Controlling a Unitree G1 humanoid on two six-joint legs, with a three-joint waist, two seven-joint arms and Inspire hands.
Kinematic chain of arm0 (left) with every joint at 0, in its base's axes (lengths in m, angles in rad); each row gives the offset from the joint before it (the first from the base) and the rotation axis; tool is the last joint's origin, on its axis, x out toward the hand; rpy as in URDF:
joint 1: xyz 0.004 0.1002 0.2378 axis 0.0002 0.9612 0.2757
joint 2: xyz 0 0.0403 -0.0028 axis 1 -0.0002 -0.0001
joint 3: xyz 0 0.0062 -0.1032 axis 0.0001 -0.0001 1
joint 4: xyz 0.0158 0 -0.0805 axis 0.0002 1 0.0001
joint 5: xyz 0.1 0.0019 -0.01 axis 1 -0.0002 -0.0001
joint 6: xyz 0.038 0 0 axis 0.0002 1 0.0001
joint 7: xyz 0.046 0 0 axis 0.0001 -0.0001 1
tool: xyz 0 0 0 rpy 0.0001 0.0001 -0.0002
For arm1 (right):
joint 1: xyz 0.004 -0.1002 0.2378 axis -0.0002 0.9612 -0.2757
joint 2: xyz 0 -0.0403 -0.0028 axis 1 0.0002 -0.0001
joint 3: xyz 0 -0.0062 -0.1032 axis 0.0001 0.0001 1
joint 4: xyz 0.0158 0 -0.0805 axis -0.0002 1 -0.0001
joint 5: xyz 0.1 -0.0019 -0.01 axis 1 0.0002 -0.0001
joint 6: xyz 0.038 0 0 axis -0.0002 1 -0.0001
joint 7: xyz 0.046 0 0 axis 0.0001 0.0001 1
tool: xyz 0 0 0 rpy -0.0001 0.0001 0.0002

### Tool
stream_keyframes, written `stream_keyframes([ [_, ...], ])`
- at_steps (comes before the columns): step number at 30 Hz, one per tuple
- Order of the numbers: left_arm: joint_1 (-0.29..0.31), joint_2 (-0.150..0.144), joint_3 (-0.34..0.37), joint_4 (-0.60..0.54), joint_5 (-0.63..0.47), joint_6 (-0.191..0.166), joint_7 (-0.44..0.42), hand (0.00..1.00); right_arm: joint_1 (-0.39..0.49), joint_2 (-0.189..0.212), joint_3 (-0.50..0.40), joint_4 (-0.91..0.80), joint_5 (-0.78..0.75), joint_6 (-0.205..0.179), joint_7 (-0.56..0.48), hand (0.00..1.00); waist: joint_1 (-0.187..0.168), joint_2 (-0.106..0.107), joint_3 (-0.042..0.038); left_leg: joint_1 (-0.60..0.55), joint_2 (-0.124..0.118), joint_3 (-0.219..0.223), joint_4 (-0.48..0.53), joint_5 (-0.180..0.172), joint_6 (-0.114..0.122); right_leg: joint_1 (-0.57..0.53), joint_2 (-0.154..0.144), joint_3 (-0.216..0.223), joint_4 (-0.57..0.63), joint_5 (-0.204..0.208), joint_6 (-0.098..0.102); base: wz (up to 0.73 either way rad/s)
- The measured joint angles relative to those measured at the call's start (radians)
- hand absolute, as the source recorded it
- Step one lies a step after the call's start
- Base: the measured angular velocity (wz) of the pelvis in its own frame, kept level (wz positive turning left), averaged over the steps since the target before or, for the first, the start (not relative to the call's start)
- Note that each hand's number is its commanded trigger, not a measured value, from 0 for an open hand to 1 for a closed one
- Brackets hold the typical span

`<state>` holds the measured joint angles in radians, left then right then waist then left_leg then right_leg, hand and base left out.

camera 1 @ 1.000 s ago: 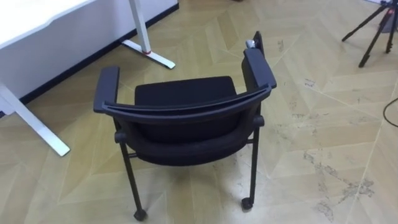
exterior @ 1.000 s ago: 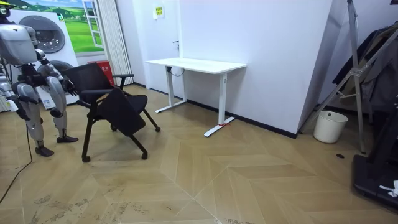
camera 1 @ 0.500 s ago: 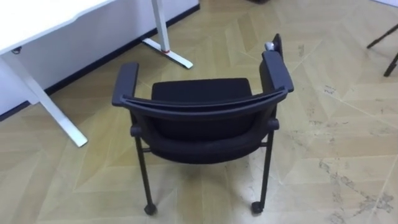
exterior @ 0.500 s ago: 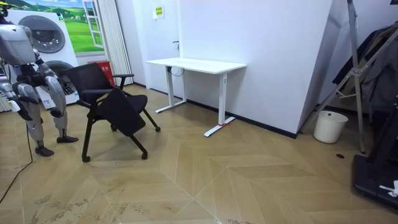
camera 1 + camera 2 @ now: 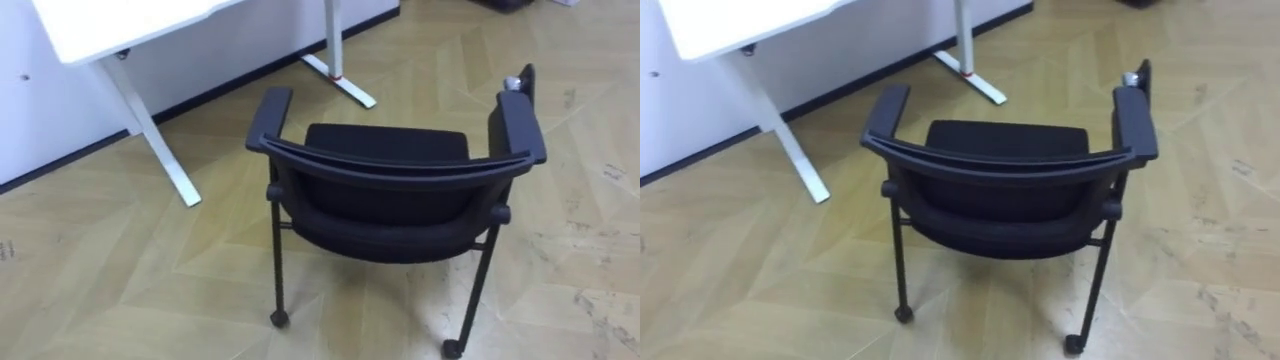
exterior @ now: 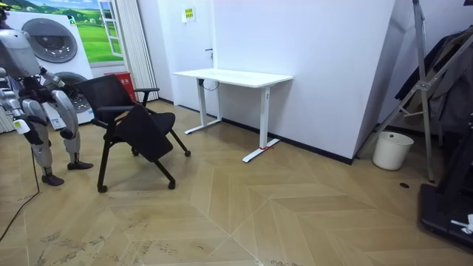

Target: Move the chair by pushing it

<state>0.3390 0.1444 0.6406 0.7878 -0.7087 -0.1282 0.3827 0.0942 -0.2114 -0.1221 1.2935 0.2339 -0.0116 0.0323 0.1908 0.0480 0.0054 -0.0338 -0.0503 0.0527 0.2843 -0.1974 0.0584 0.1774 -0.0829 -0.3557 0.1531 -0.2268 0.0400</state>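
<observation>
A black chair (image 5: 400, 185) with armrests and castors stands on the wooden floor right in front of me, its backrest towards me and its seat facing away. In the room view I stand behind the chair (image 6: 126, 111) at the room view's left, with both arms bent at my sides. My right hand (image 6: 20, 127) hangs on the side nearer the camera, and my left hand (image 6: 68, 130) is closer to the chair. Neither touches the backrest there. The chair (image 5: 1010, 180) stands level in the room view.
A white desk (image 5: 130, 20) on white legs (image 5: 160, 150) stands ahead to my left by the wall, its foot (image 5: 340, 80) just beyond the chair. Behind me is a washing machine (image 6: 52, 44). A white bin (image 6: 392, 150) and a dark rack (image 6: 436, 81) stand far off.
The eye view has swung to my left, so the chair now sits further right in it. In the room view the chair stays put; my arm nearest it has drawn back slightly.
</observation>
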Motion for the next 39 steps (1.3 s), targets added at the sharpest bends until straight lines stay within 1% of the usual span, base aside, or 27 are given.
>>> stream_keyframes([
  [1, -0.007, 0.004, 0.022, -0.040, 0.003, -0.010, 0.035, 0.00, 0.003, -0.001, -0.001, 0.000, -0.001, -0.002, -0.004, 0.00, 0.010, -0.001, -0.0007, 0.001, 0.000, 0.002, 0.000, 0.000, 0.000, -0.001, 0.000, 0.000, 0.001, 0.000, 0.000, 0.00],
  [2, -0.007, 0.015, 0.030, -0.074, 0.003, -0.019, 0.072, 0.00, 0.004, 0.000, -0.003, -0.002, 0.000, -0.009, -0.007, 0.00, 0.017, 0.000, -0.0028, 0.003, 0.000, 0.002, -0.002, 0.000, 0.000, -0.001, 0.000, 0.000, 0.002, 0.000, 0.000, 0.00],
  [3, -0.005, 0.021, 0.034, -0.095, 0.003, -0.023, 0.089, 0.00, 0.004, 0.000, -0.008, -0.006, 0.000, -0.012, -0.007, 0.00, 0.021, 0.002, -0.0040, 0.005, 0.000, 0.002, -0.003, 0.000, 0.000, -0.001, 0.000, -0.001, 0.003, 0.000, 0.000, 0.00],
  [4, -0.002, 0.029, 0.040, -0.143, 0.008, -0.032, 0.122, 0.00, 0.005, 0.000, -0.019, -0.008, -0.002, -0.018, -0.009, 0.00, 0.026, 0.004, -0.0057, 0.008, 0.001, 0.002, -0.011, 0.000, 0.000, 0.000, 0.000, -0.002, 0.003, 0.000, 0.000, 0.00],
  [5, -0.004, 0.031, 0.044, -0.199, 0.041, -0.040, 0.158, 0.00, 0.009, -0.001, -0.019, -0.011, -0.002, -0.025, -0.016, 0.00, 0.029, -0.001, -0.0051, 0.011, 0.000, 0.002, -0.014, 0.000, -0.001, 0.001, 0.000, -0.004, 0.003, 0.000, 0.000, 0.00],
  [6, -0.003, 0.031, 0.045, -0.226, 0.068, -0.045, 0.175, 0.00, 0.017, 0.000, -0.019, -0.013, -0.002, -0.031, -0.019, 0.00, 0.032, 0.002, -0.0068, 0.012, 0.000, 0.001, -0.016, 0.000, -0.001, 0.002, 0.000, -0.004, 0.004, 0.000, 0.000, 0.03],
  [7, -0.006, 0.031, 0.045, -0.279, 0.154, -0.048, 0.217, 0.00, 0.018, 0.000, -0.019, -0.018, -0.003, -0.039, -0.023, 0.00, 0.037, -0.003, -0.0050, 0.012, 0.000, 0.000, -0.016, 0.000, -0.001, 0.002, 0.000, -0.005, 0.004, 0.000, 0.000, 0.05],
  [8, -0.008, 0.031, 0.045, -0.323, 0.238, -0.062, 0.261, 0.00, 0.014, 0.000, -0.019, -0.018, -0.003, -0.043, -0.023, 0.00, 0.034, -0.002, -0.0052, 0.011, 0.000, -0.004, -0.016, 0.001, -0.001, 0.002, 0.000, -0.008, 0.004, 0.000, 0.000, 0.06],
  [9, -0.011, 0.032, 0.043, -0.342, 0.272, -0.071, 0.278, 0.00, 0.013, 0.000, -0.019, -0.019, -0.002, -0.044, -0.023, 0.00, 0.033, -0.001, -0.0055, 0.011, -0.001, -0.005, -0.015, 0.001, -0.001, 0.002, 0.001, -0.008, 0.003, 0.000, 0.000, 0.07],
  [10, -0.017, 0.032, 0.032, -0.390, 0.330, -0.076, 0.312, 0.00, 0.013, 0.000, -0.016, -0.018, -0.001, -0.048, -0.023, 0.00, 0.032, -0.005, -0.0034, 0.010, -0.003, -0.007, -0.015, 0.001, -0.001, 0.003, 0.001, -0.003, 0.001, 0.000, 0.000, 0.06],
  [11, -0.020, 0.032, 0.011, -0.440, 0.383, -0.078, 0.341, 0.00, 0.015, 0.001, -0.014, -0.018, 0.002, -0.055, -0.023, 0.00, 0.031, -0.005, -0.0025, 0.008, -0.004, -0.009, -0.016, 0.001, -0.001, 0.002, 0.001, -0.004, -0.001, 0.000, 0.000, 0.05],
  [12, -0.020, 0.032, 0.001, -0.462, 0.411, -0.079, 0.352, 0.00, 0.016, 0.002, -0.010, -0.017, 0.002, -0.055, -0.023, 0.00, 0.030, -0.006, -0.0018, 0.007, -0.004, -0.009, -0.016, 0.001, -0.001, 0.002, 0.000, -0.004, -0.001, 0.000, 0.000, 0.06],
  [14, -0.018, 0.032, -0.039, -0.533, 0.540, -0.084, 0.394, 0.00, 0.016, 0.007, 0.008, -0.018, 0.002, -0.055, -0.016, 0.00, 0.006, -0.010, -0.0024, 0.009, -0.013, -0.018, -0.018, 0.000, -0.001, 0.006, 0.000, -0.005, -0.002, 0.000, 0.000, 0.11],
  [15, -0.019, 0.032, -0.050, -0.549, 0.571, -0.084, 0.401, 0.00, 0.017, 0.007, 0.015, -0.018, 0.002, -0.055, -0.015, 0.00, 0.000, -0.010, -0.0025, 0.010, -0.013, -0.020, -0.018, 0.000, -0.001, 0.008, 0.000, -0.004, -0.002, 0.000, 0.000, 0.12],
  [16, -0.020, 0.031, -0.075, -0.580, 0.618, -0.085, 0.413, 0.00, 0.017, 0.009, 0.021, -0.016, 0.001, -0.055, -0.011, 0.00, -0.013, -0.010, -0.0005, 0.014, -0.013, -0.022, -0.019, 0.000, -0.001, 0.013, 0.000, -0.002, -0.003, 0.000, 0.000, 0.06],
  [18, -0.020, 0.031, -0.109, -0.621, 0.681, -0.085, 0.421, 0.00, 0.017, 0.011, 0.024, -0.011, 0.003, -0.055, -0.007, 0.00, -0.021, -0.008, -0.0014, 0.019, -0.014, -0.022, -0.025, 0.000, -0.001, 0.014, 0.000, 0.002, -0.003, 0.000, 0.000, -0.02],
  [20, -0.022, 0.031, -0.136, -0.692, 0.756, -0.086, 0.421, 0.00, 0.026, 0.009, 0.042, -0.005, 0.004, -0.060, -0.006, 0.00, -0.030, -0.009, -0.0023, 0.026, -0.014, -0.017, -0.032, 0.001, -0.001, 0.015, 0.000, 0.010, -0.002, 0.000, 0.000, -0.07],
  [21, -0.022, 0.031, -0.137, -0.713, 0.770, -0.086, 0.421, 0.00, 0.027, 0.009, 0.042, -0.005, 0.005, -0.060, -0.006, 0.00, -0.032, -0.010, -0.0030, 0.027, -0.014, -0.015, -0.034, 0.001, -0.001, 0.014, 0.000, 0.013, -0.003, 0.000, 0.000, -0.07],
  [22, -0.022, 0.031, -0.137, -0.753, 0.787, -0.091, 0.422, 0.00, 0.030, 0.009, 0.042, -0.005, 0.010, -0.061, -0.007, 0.00, -0.041, -0.014, -0.0009, 0.029, -0.014, -0.013, -0.036, 0.001, -0.001, 0.014, 0.000, 0.019, -0.003, 0.000, 0.000, -0.06],
  [23, -0.023, 0.031, -0.137, -0.785, 0.790, -0.100, 0.422, 0.00, 0.034, 0.009, 0.042, -0.005, 0.016, -0.062, -0.008, 0.00, -0.047, -0.015, -0.0008, 0.031, -0.014, -0.011, -0.038, 0.001, -0.001, 0.014, 0.000, 0.025, -0.003, 0.000, 0.000, -0.07],
  [26, -0.024, 0.031, -0.137, -0.833, 0.791, -0.109, 0.422, 0.00, 0.040, 0.010, 0.041, -0.005, 0.033, -0.062, -0.008, 0.00, -0.050, -0.016, -0.0007, 0.043, -0.014, 0.001, -0.049, 0.001, -0.001, 0.015, -0.003, 0.031, -0.003, 0.000, 0.000, -0.14],
  [30, -0.024, 0.031, -0.149, -0.859, 0.801, -0.112, 0.427, 0.00, 0.044, 0.010, 0.042, -0.007, 0.035, -0.063, -0.014, 0.00, -0.057, -0.017, -0.0007, 0.048, -0.012, 0.002, -0.053, 0.001, -0.001, 0.014, -0.004, 0.048, -0.003, 0.000, 0.000, -0.03],
  [33, -0.024, 0.031, -0.178, -0.862, 0.873, -0.113, 0.429, 0.00, 0.038, 0.011, 0.042, -0.006, 0.029, -0.074, -0.015, 0.00, -0.062, -0.018, -0.0005, 0.049, -0.013, 0.001, -0.051, 0.001, -0.001, 0.016, -0.004, 0.053, -0.003, 0.001, 0.000, 0.00],
  [35, -0.024, 0.031, -0.190, -0.868, 0.935, -0.116, 0.420, 0.00, 0.031, 0.012, 0.042, -0.005, 0.023, -0.087, -0.001, 0.00, -0.076, -0.018, 0.0001, 0.055, -0.013, 0.000, -0.052, 0.001, -0.001, 0.021, -0.003, 0.057, -0.003, 0.000, 0.000, -0.02],
  [36, -0.025, 0.031, -0.195, -0.869, 0.951, -0.118, 0.416, 0.00, 0.030, 0.012, 0.042, -0.005, 0.023, -0.088, 0.002, 0.00, -0.078, -0.018, 0.0003, 0.058, -0.012, 0.001, -0.053, 0.001, -0.001, 0.024, -0.003, 0.058, -0.003, 0.000, 0.000, -0.03],
  [37, -0.026, 0.031, -0.206, -0.871, 0.986, -0.120, 0.406, 0.00, 0.029, 0.013, 0.042, -0.005, 0.027, -0.089, 0.006, 0.00, -0.079, -0.015, 0.0035, 0.065, -0.009, 0.000, -0.054, 0.000, -0.001, 0.031, -0.003, 0.060, -0.004, 0.000, 0.000, -0.03],
  [39, -0.026, 0.031, -0.223, -0.891, 1.054, -0.120, 0.389, 0.00, 0.027, 0.014, 0.042, -0.003, 0.031, -0.089, 0.009, 0.00, -0.081, -0.016, 0.0037, 0.066, -0.009, 0.001, -0.056, 0.000, -0.001, 0.030, -0.003, 0.065, -0.005, 0.000, 0.000, -0.04],
])
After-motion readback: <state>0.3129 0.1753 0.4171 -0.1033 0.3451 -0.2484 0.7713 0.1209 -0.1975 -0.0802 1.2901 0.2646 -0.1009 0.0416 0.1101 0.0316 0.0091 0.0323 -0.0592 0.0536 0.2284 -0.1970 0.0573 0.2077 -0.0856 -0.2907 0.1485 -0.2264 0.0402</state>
